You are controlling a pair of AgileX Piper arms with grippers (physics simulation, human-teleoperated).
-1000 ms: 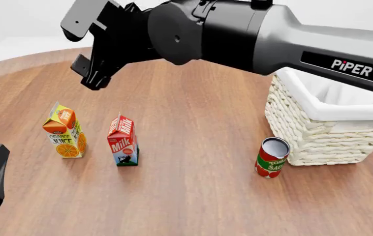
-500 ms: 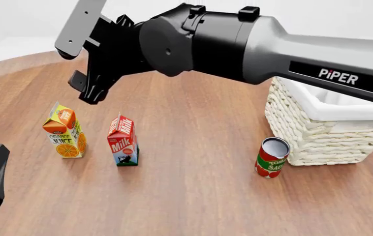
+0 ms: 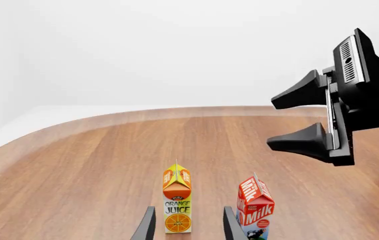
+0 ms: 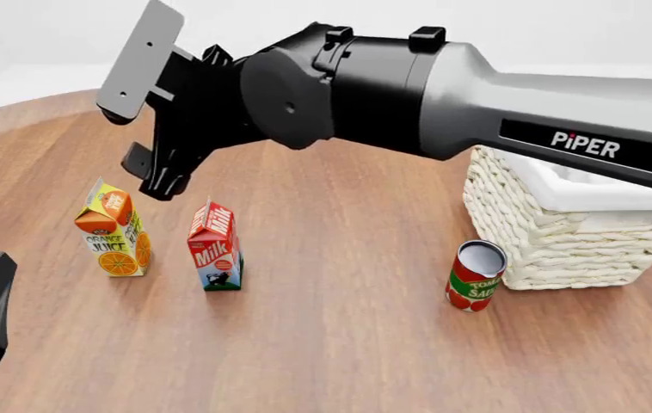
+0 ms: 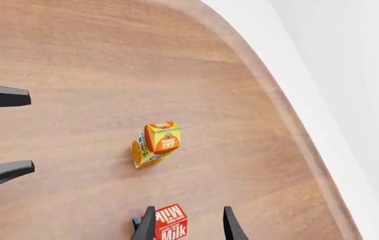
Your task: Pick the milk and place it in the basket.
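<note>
Wooden and round-edged, the bench [image 4: 338, 284] carries four things: an orange juice carton [image 4: 113, 229] near its left edge, the milk [image 4: 215, 247] standing upright just beside it toward the middle, a red tomato can [image 4: 476, 275] further right, and the basket [image 4: 573, 219] touching or nearly touching that can near the right edge. The right gripper [image 4: 151, 168] hangs in the air above and a little behind the two cartons, its jaws spread apart with nothing between them, well clear of the milk. In the right wrist view the milk [image 5: 171, 227] lies below between the two fingertips [image 5: 145, 225], with the juice carton [image 5: 155, 144] beyond it, nearer the bench's curved rim. The left gripper [image 3: 186, 227] sits low near the front left corner of the bench; only a dark part of it shows in the front view. Its jaws are parted and hold nothing, and in the left wrist view the juice carton [image 3: 177, 205] stands between the fingertips' lines while the milk [image 3: 255, 207] stands just outside one of them.
</note>
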